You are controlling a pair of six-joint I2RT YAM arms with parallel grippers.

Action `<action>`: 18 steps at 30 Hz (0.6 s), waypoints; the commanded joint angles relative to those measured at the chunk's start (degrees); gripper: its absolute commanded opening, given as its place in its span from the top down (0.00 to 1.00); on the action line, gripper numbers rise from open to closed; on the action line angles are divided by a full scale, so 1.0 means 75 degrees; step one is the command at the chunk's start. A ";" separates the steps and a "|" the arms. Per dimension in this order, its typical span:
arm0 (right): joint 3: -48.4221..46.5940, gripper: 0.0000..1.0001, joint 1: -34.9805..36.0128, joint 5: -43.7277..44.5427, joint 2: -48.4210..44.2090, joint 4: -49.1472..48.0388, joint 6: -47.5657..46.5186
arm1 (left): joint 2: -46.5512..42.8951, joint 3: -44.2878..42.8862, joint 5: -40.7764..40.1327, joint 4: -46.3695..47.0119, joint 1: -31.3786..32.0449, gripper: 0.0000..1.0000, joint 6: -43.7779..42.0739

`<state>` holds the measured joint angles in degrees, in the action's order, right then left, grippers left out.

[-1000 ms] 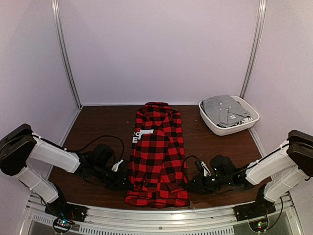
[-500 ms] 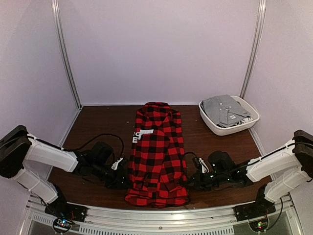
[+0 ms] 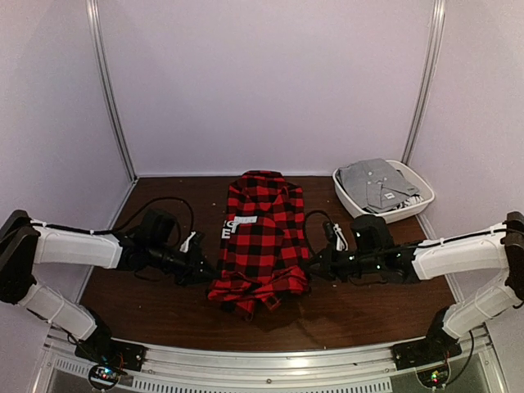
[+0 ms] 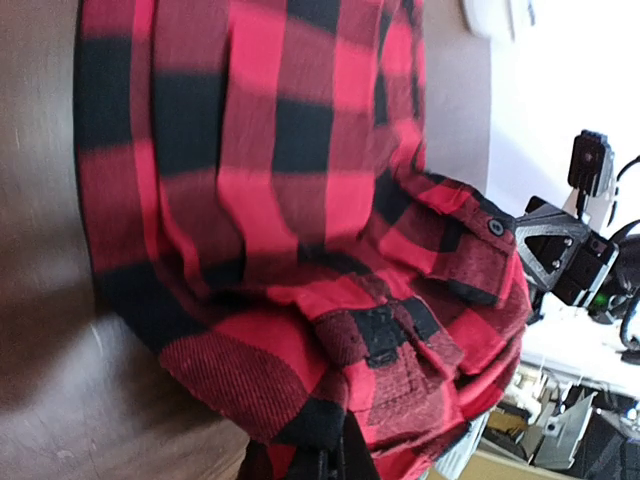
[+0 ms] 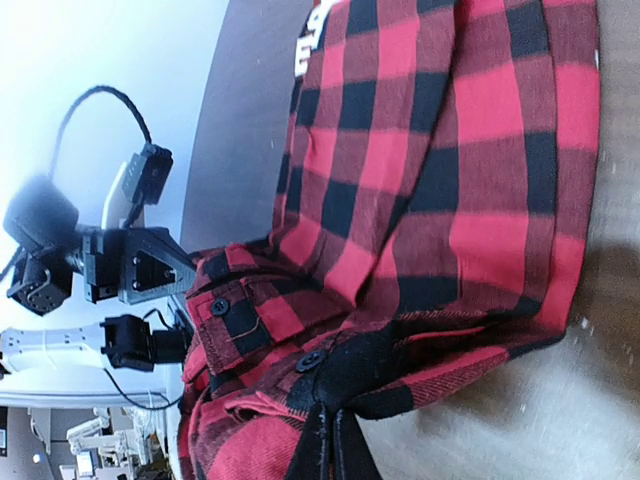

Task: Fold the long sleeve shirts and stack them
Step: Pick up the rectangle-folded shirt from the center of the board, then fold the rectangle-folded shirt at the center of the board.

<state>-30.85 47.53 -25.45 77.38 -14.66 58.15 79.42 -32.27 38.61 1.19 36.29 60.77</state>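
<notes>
Pale lilac walls close the dark wooden table [image 3: 164, 213] on three sides, and a metal rail [image 3: 262, 364] runs along its near edge at the bottom of the top view. At the centre of this view lies the red-and-black check shirt [image 3: 262, 237], with its collar toward the back wall. Its lower hem is bunched into a thick fold. A small white label [image 3: 244, 220] sits on the left part of the shirt with white letters under it. They can be read only in part, and in the right wrist view they are cut by the upper edge.

The left gripper [image 3: 206, 276] has its fingers closed tight on the left end of the bunched hem. The right gripper [image 3: 313, 266] pinches the right end in the same way. Each wrist view shows dark fingertips pressed together on the cloth at the bottom edge [image 4: 330, 465] [image 5: 328, 445].

At the upper right, a white basket [image 3: 360, 214] near the corner holds a grey folded garment [image 3: 377, 182], well apart from the shirt. Bare wood shows between the bunched hem and the rail, and also left and right of the shirt behind both arms.
</notes>
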 commanded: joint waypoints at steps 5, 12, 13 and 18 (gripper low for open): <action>-0.1391 1.00 -0.1180 0.0388 0.1194 -0.0509 -0.0697 | 0.1369 -0.1679 -0.0048 0.0724 -0.0854 1.00 -0.0142; -0.2447 1.00 -0.1756 0.0268 0.2750 -0.1068 -0.0710 | 0.2985 -0.2685 -0.0215 0.1587 -0.1159 1.00 0.0304; -0.2557 1.00 -0.1787 0.0271 0.2900 -0.1077 -0.0710 | 0.3121 -0.2811 -0.0264 0.1587 -0.1161 1.00 0.0325; -0.2739 1.00 -0.1913 0.0339 0.3293 -0.1121 -0.0657 | 0.3467 -0.3097 -0.0505 0.1466 -0.1171 1.00 0.0334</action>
<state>-49.65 34.02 -23.97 101.03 -20.38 53.91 104.62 -52.93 36.64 9.04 27.79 62.65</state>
